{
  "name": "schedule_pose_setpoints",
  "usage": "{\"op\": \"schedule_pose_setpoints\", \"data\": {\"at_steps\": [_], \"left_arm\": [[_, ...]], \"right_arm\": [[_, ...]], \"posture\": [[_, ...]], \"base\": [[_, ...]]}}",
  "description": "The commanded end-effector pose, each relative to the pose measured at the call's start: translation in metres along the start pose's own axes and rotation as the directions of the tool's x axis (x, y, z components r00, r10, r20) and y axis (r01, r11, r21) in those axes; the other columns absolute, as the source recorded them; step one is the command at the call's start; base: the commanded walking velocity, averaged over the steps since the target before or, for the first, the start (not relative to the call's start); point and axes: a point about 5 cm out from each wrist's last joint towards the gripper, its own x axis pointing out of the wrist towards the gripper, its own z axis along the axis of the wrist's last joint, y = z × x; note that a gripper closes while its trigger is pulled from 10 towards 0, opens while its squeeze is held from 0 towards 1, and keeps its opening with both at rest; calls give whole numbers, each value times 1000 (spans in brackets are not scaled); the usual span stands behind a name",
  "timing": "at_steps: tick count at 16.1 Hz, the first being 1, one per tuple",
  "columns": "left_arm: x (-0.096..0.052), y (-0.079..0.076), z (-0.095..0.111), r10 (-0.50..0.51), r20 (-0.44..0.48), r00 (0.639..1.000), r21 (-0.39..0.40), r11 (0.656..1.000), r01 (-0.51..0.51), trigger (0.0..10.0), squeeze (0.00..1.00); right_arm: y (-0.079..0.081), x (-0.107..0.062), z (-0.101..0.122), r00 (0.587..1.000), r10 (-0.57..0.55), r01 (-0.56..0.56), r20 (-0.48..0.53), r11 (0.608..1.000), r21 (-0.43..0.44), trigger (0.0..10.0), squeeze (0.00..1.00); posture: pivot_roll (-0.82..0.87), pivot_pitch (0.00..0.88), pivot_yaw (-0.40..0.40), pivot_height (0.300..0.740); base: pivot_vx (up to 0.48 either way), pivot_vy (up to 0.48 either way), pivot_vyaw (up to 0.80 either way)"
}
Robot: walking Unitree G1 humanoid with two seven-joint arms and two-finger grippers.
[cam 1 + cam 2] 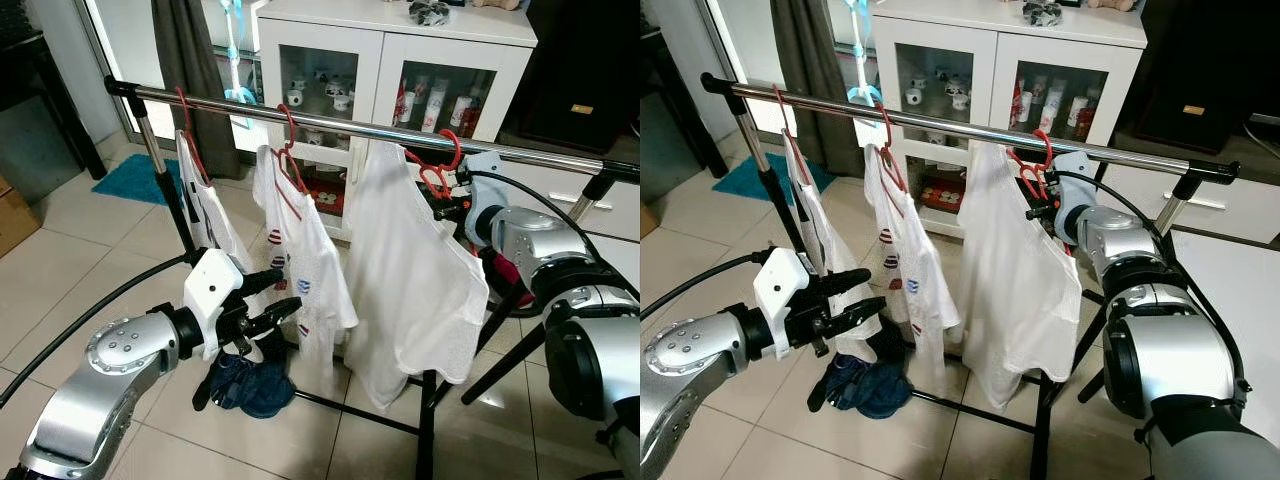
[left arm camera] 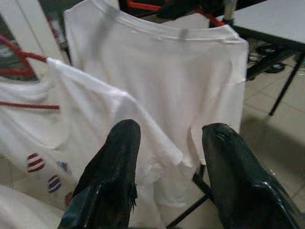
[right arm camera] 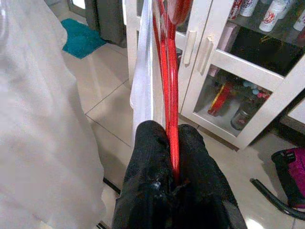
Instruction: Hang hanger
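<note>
- A red plastic hanger (image 1: 437, 168) carrying a large plain white T-shirt (image 1: 405, 275) sits with its hook over the shiny horizontal steel rail (image 1: 330, 122) of a black-framed clothes rack, at the rail's right-hand part.
- The right gripper (image 3: 172, 157) is clamped on that hanger; the right wrist view shows both black fingers pressed flat against the thin red bar with no gap between them.
- From the head views the hook appears to curl over the rail, so the hanging itself looks largely done; whether the hook bears the full weight cannot be told while the fingers grip it.
- What seems left: the right gripper lets go and the silver arm draws clear of the shirt without dragging the hanger along the rail.
- Two more garments hang further left on the same rail, each on its own red hanger: a white T-shirt with red-and-blue striped round prints (image 1: 300, 250) and a narrower white garment (image 1: 205, 210) near the rack's left post.
- The left gripper (image 1: 268, 303) is held low in front of the printed shirt, its two black fingers spread apart and empty, touching nothing that the pictures make plain.
- A crumpled dark blue cloth (image 1: 250, 385) lies on the pale tiled floor (image 1: 80, 290) under the rack.
- A white cabinet with glass doors (image 1: 400, 70) stands behind the rack.
</note>
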Motion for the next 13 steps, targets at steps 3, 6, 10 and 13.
{"op": "schedule_pose_setpoints", "data": {"at_steps": [3, 6, 10, 13], "left_arm": [[4, 4, -1, 70, -15, 997, 26, 997, -69, 10000, 0], [5, 8, -2, 120, -14, 993, 29, 992, -119, 10000, 0], [15, 6, -3, 169, 19, 985, -23, 985, -168, 10000, 0], [17, 4, -8, 212, 17, 977, -59, 976, -211, 10000, 0]], "right_arm": [[1, -2, 12, 995, 12, -14, 101, 1000, 21, 0, 0], [0, -7, 15, 987, -3, 0, 163, 1000, 22, 0, 0], [11, -25, 7, 965, -9, 7, 261, 1000, 8, 0, 0], [34, -39, -8, 944, 12, -30, 329, 998, 49, 0, 0]], "posture": [[-89, 0, -22, 740], [-94, 0, -20, 740], [-107, 0, -13, 740], [-107, 0, -25, 740]], "base": [[0, 0, 0], [0, 0, 0], [0, 0, 0], [0, 0, 0]]}}
